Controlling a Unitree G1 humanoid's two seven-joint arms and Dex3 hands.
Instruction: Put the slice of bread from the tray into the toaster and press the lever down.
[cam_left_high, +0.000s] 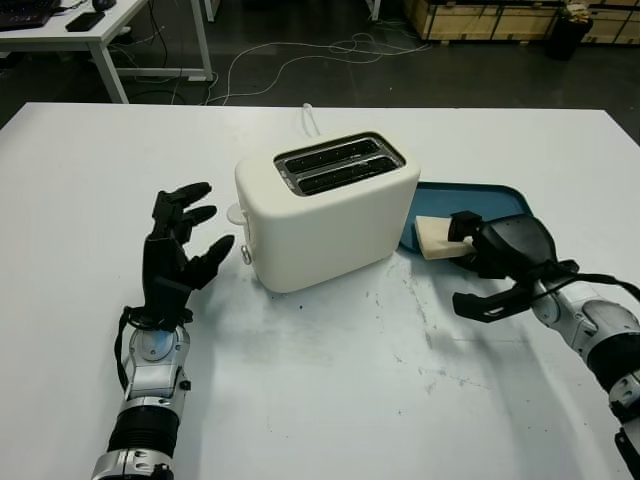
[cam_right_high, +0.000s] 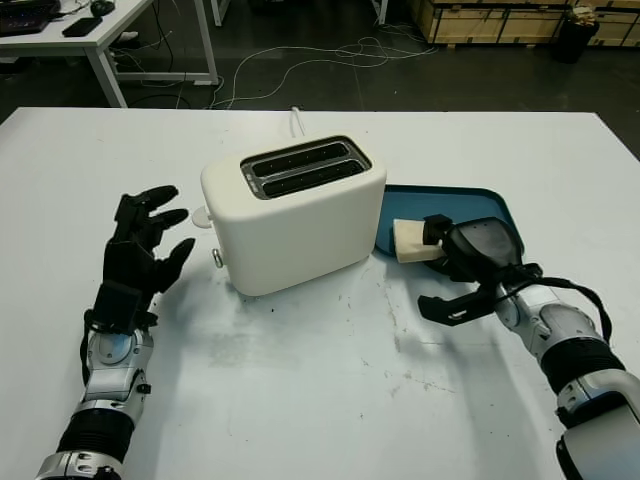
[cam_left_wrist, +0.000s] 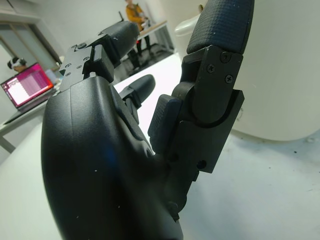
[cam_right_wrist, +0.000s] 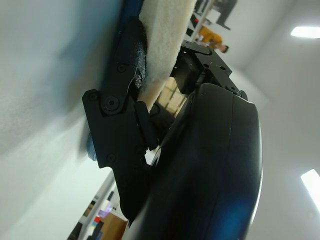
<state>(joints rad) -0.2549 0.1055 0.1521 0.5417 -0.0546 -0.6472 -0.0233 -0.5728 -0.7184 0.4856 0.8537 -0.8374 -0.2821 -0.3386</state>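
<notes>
Presently the right hand (cam_left_high: 500, 262) is clamping its fingers (cam_right_wrist: 131, 50) on the bread slice (cam_left_high: 437, 238) over the tray's (cam_left_high: 480, 195) near edge, beside the toaster (cam_left_high: 325, 210). Left hand (cam_left_high: 178, 250) is hovering open, holding nothing, near the bench's (cam_left_high: 330, 400) left side.

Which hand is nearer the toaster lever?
Left. The left hand is open beside the toaster at its lever end; the right hand grips the bread at the tray.
</notes>
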